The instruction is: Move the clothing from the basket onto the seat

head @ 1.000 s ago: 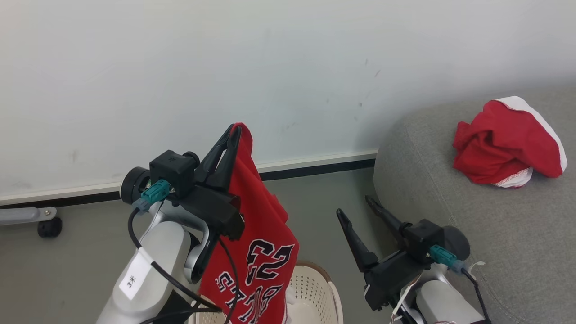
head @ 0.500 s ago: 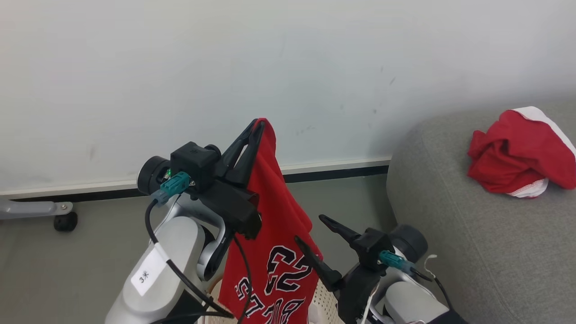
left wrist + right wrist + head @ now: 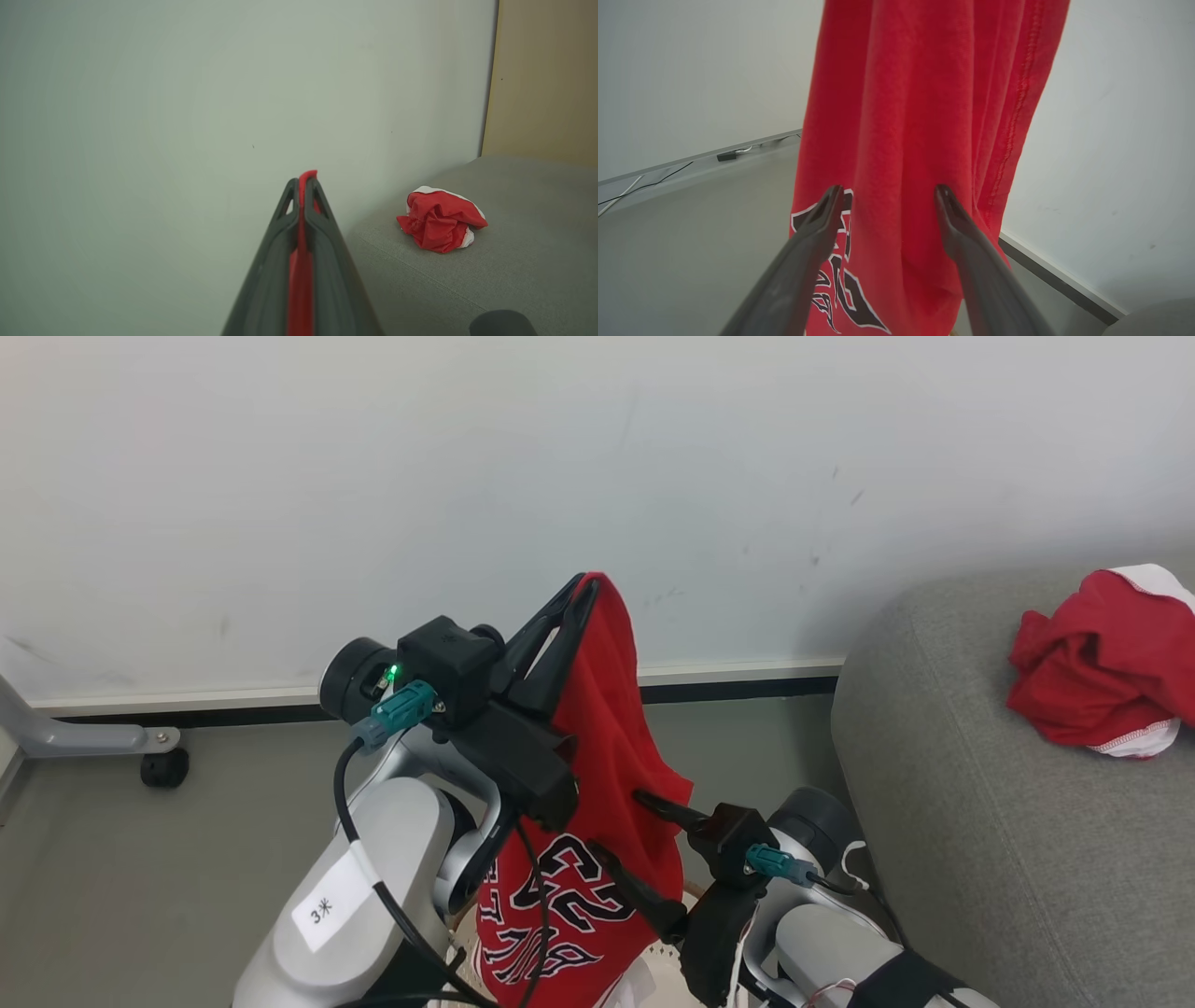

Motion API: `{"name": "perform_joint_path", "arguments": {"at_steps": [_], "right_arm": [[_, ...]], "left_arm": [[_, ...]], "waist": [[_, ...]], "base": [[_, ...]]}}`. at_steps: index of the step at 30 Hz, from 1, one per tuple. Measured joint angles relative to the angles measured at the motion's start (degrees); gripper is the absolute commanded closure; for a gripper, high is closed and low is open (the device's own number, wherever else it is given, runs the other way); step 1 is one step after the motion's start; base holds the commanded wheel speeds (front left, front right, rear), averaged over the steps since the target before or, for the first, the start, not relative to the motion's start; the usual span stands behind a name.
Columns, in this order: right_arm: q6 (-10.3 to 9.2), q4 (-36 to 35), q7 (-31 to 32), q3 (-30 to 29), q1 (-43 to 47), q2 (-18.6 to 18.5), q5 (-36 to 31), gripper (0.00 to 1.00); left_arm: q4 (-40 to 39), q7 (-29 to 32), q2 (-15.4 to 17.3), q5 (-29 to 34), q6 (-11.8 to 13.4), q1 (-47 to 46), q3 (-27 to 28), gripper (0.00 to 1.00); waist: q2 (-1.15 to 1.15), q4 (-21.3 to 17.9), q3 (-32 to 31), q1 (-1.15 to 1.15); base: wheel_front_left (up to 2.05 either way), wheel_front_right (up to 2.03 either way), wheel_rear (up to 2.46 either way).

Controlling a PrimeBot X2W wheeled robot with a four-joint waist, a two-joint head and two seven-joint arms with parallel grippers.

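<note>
The hanging red fabric jersey [image 3: 611, 747] carries black lettering and numerals outlined in white. The crumpled red cloth garment [image 3: 1092, 672] shows white trim and a white hem stitched in red, and the rounded upholstered fabric sofa [image 3: 980, 859] is plain light grey. The left gripper [image 3: 586, 586] and right gripper [image 3: 616, 821] have black fingers, black housings with teal plugs and silver-grey forearms, the left with a white label; the painted wall [image 3: 280, 476] is pale off-white with faint dark scuffs, above a white skirting board [image 3: 738, 669] with a black strip and a smooth flat grey floor [image 3: 187, 859].
</note>
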Motion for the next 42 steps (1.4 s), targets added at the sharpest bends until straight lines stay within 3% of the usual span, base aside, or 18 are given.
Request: {"name": "perform_joint_path", "arguments": {"at_steps": [3,6,8,9,10,23,24,25,26,28,35,42], "right_arm": [[0.00,0.8,0.0,2.0,-1.1,0.0,1.8,0.00],[0.00,1.1,0.0,3.8,-1.9,0.0,3.8,0.54],[0.00,1.1,0.0,5.0,-2.6,0.0,4.8,0.63],[0.00,1.1,0.0,5.3,-3.0,0.0,5.6,0.77],[0.00,1.2,0.0,5.7,-3.3,0.0,6.4,0.97],[0.00,1.3,0.0,6.8,-5.3,0.1,12.6,1.00],[0.00,1.3,0.0,6.5,-5.4,0.1,13.2,1.00],[0.00,1.4,0.0,6.1,-5.7,0.1,13.5,1.00],[0.00,1.6,0.0,5.6,-6.2,0.1,13.6,1.00],[0.00,1.9,0.0,4.7,-7.1,0.1,14.0,1.00],[0.00,2.6,0.0,1.1,-9.1,-0.4,14.4,1.00],[0.00,1.2,0.0,-2.2,-11.0,-4.2,14.2,1.00]], "left_arm": [[-1.3,0.5,0.0,-0.3,0.0,-0.6,-0.3,1.00],[-2.0,0.9,-0.2,-1.4,0.1,-0.7,-0.7,1.00],[-2.4,1.2,-0.3,-1.6,0.5,-0.6,-1.0,1.00],[-2.6,1.2,-0.3,-1.6,0.5,-0.6,-1.1,1.00],[-2.9,1.3,-0.3,-1.7,0.6,-0.6,-1.2,1.00],[-3.4,2.2,1.1,-2.6,2.6,1.8,1.3,0.99],[-3.3,2.2,1.5,-3.0,2.6,2.4,1.8,0.75],[-3.2,2.2,1.9,-3.1,3.1,3.1,2.2,0.59],[-2.9,2.2,2.3,-3.1,3.1,3.6,2.4,0.27],[-2.5,2.1,2.9,-3.4,3.6,4.9,3.0,0.00],[-1.6,1.5,4.4,-4.0,4.1,9.2,4.3,0.00],[-1.6,-0.5,5.1,-5.1,4.1,12.9,4.7,0.00]], "waist": [[0.00,0.2,0.2,0.00],[0.00,0.4,0.4,0.00],[0.00,0.6,0.5,0.00],[0.00,0.6,0.6,0.00],[0.00,0.7,0.7,0.00],[0.00,-0.8,1.5,0.00],[0.00,-1.2,1.6,0.00],[0.00,-1.5,1.6,0.00],[0.00,-1.9,1.7,0.00],[0.00,-2.6,1.8,0.00],[0.00,-6.1,2.1,0.00],[0.00,-10.3,2.4,0.00]], "base": [[0.00,0.00,0.00],[0.00,0.00,0.00],[0.00,0.00,0.00],[0.00,0.00,0.00],[0.00,0.00,0.00],[0.00,0.00,0.00],[0.00,0.00,0.00],[0.00,0.00,0.00],[0.00,0.00,0.00],[0.00,0.00,0.00],[0.00,0.00,0.00],[0.00,0.00,0.00]]}}
